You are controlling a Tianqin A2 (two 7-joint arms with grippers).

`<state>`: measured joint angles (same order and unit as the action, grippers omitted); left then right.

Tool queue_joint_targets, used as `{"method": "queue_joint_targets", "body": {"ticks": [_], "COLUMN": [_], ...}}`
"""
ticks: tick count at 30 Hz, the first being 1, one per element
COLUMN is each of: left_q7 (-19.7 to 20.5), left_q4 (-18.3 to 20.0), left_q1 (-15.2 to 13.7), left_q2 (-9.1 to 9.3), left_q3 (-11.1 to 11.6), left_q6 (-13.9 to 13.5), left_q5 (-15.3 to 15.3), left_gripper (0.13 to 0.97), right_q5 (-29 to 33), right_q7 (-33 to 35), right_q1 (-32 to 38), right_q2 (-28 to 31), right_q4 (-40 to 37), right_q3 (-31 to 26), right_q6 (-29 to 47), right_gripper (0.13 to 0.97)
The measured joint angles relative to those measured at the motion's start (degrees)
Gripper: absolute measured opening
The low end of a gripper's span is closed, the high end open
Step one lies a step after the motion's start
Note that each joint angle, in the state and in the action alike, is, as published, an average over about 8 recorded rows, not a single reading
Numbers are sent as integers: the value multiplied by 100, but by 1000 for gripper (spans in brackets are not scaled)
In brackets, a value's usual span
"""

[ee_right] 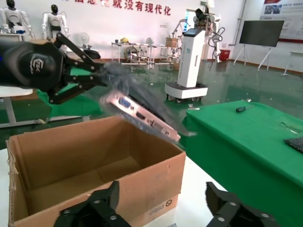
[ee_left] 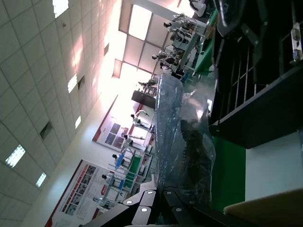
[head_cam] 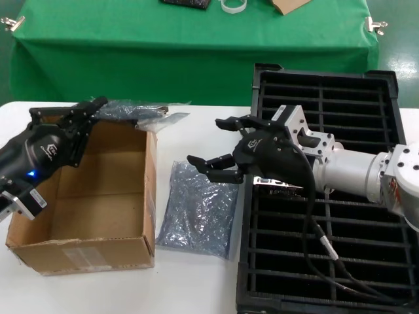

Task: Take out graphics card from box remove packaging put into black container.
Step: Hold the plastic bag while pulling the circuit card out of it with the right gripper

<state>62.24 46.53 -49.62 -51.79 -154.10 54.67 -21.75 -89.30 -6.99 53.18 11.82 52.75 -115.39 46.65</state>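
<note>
My left gripper [head_cam: 91, 112] is up over the far edge of the box [head_cam: 85, 203], its fingers pinched on one end of a bagged graphics card [head_cam: 141, 112]. The card sticks out level from my fingers, past the box's far corner, clear of the table [head_cam: 196, 281]. From my right wrist I can see the silver bracket with its blue port [ee_right: 126, 104] showing through the wrap, above the open cardboard box. The packaging [ee_left: 182, 142] around the card is crinkled and shiny, and it fills the middle of my left wrist's view.

The box's visible interior shows only bare cardboard.

A second antistatic bag [head_cam: 196, 209] lies flat on the table between the box and the black container [head_cam: 327, 216], touching the container's near-left edge. I cannot tell if anything is inside it.

My right gripper [head_cam: 226, 147] hovers over the container's left rim, spread wide, holding nothing. The visible slots of the container hold one card, under my right gripper.
</note>
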Motion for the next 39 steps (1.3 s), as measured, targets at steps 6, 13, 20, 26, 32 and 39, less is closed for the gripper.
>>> {"method": "queue_joint_targets", "body": {"ticks": [6, 13, 20, 26, 32, 39], "left_q7": [-45, -145, -263, -308, -326, -357], "left_q4": [-203, -456, -563, -461, -237, 185], "left_q1": [-41, -42, 38, 120, 187, 308], "left_q2": [61, 136, 179, 137, 58, -57], "left_q3": [-52, -110, -150, -157, -125, -65], "left_q6": [75, 165, 247, 269, 239, 138], "left_q5": [62, 114, 132, 122, 89, 37], "left_gripper": [139, 139, 139, 139, 139, 139], "right_q5": [-111, -316, -433, -533, -614, -663], "right_q7": [177, 505, 811, 1010, 1090, 1133], "right_q1": [94, 202, 327, 375, 361, 357], "right_q2": [-44, -159, -304, -407, -456, -480], "right_q4": [-91, -309, -611, -821, -925, -979], "right_q3": [24, 114, 138, 179, 219, 242], "right_q6": [93, 212, 330, 411, 470, 514], "right_gripper": [636, 446, 317, 232, 160, 140]}}
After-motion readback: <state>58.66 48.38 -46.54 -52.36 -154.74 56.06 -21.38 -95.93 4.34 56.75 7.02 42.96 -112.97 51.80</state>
